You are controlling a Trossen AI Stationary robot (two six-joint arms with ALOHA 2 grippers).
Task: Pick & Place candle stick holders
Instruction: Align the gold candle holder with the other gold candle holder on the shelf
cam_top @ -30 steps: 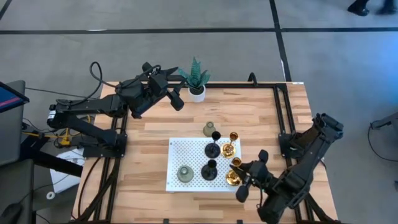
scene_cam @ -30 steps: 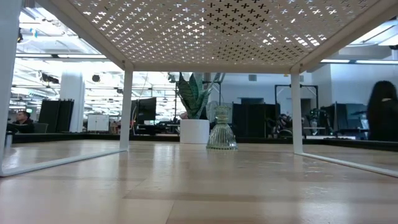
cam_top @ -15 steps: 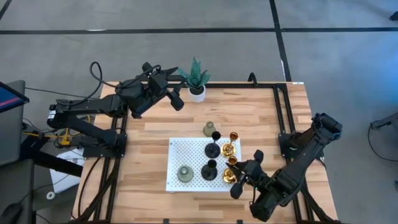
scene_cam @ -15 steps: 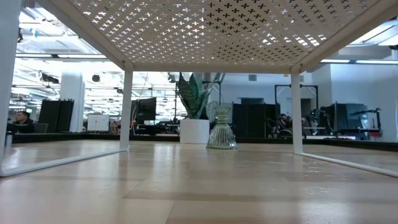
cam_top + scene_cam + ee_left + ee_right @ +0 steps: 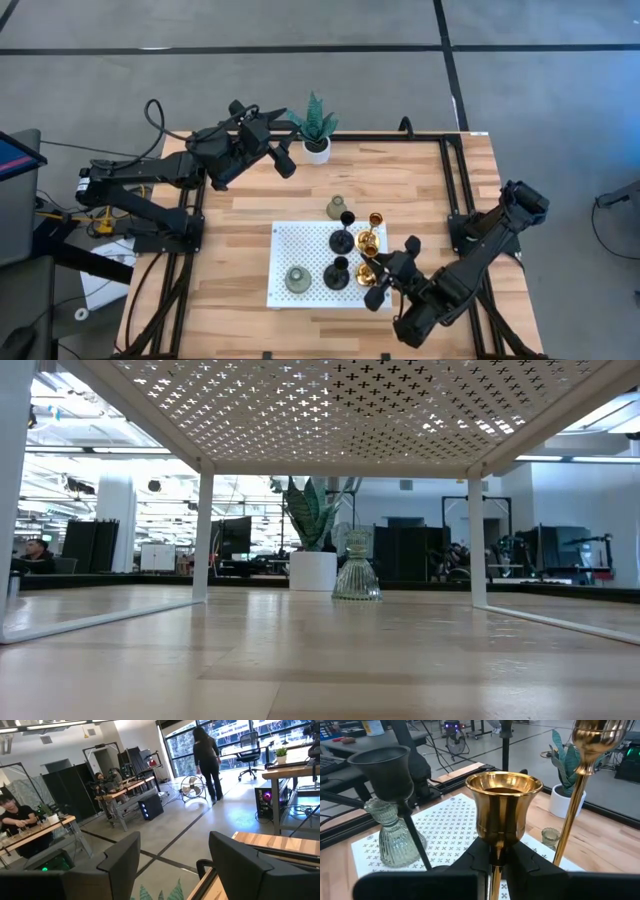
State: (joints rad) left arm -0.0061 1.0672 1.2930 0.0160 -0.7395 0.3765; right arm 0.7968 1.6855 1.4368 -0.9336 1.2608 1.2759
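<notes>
Overhead view. The right claw (image 5: 376,283) is reaching onto the white perforated metal rack (image 5: 290,244) at the middle of the wooden bench (image 5: 420,185), with its fingers clamped together on the stem of a shiny gold stemmed candle stick holder (image 5: 367,271) at the rack's 4 o'clock corner. The wrist view is showing the same gold cup (image 5: 503,807) standing upright directly above the pinched fingers (image 5: 527,861).

The second shiny gold stemmed holder (image 5: 369,237) is standing just beside it toward 12 o'clock, at the rack's 2 o'clock corner. Two black stemmed holders with round bases are standing on the rack, one (image 5: 342,238) at 1 o'clock and one (image 5: 337,275) at 5 o'clock. One squat grey-green bell-shaped glass holder (image 5: 297,279) is sitting on the rack at 7 o'clock; the other (image 5: 336,207) is resting on the bench just beyond the rack's 12 o'clock edge.

The left claw (image 5: 283,157) is hanging over the bench's 11 o'clock area, fingers (image 5: 121,861) apart and holding nothing, near the green spiky plant in a white pot (image 5: 316,128).
</notes>
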